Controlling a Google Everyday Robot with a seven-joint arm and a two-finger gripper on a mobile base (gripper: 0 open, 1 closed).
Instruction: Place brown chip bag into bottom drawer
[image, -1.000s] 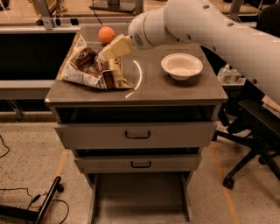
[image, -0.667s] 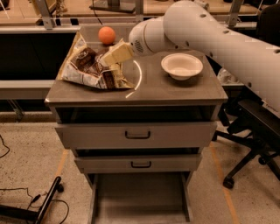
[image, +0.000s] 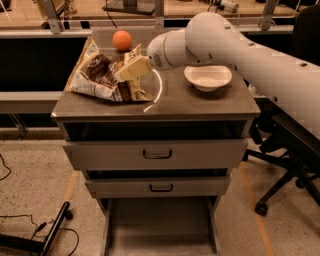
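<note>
The brown chip bag (image: 100, 77) lies crinkled on the left half of the grey cabinet top, dark brown and cream foil. My gripper (image: 131, 70) is at the end of the white arm that reaches in from the right, and it sits right on the bag's right side, touching or just over it. The bottom drawer (image: 160, 227) is pulled out at the foot of the cabinet, a plain grey tray with low side walls and nothing in it.
An orange ball (image: 122, 40) sits at the back of the cabinet top (image: 200, 102), behind the bag. A white bowl (image: 208, 77) stands on the right side. Two upper drawers with dark handles (image: 157, 154) are closed. An office chair base (image: 280, 185) stands at the right; cables lie on the floor at the left.
The arm has swung a little to the left and the gripper has come down closer onto the right side of the bag. The bag, ball and bowl stay where they were.
</note>
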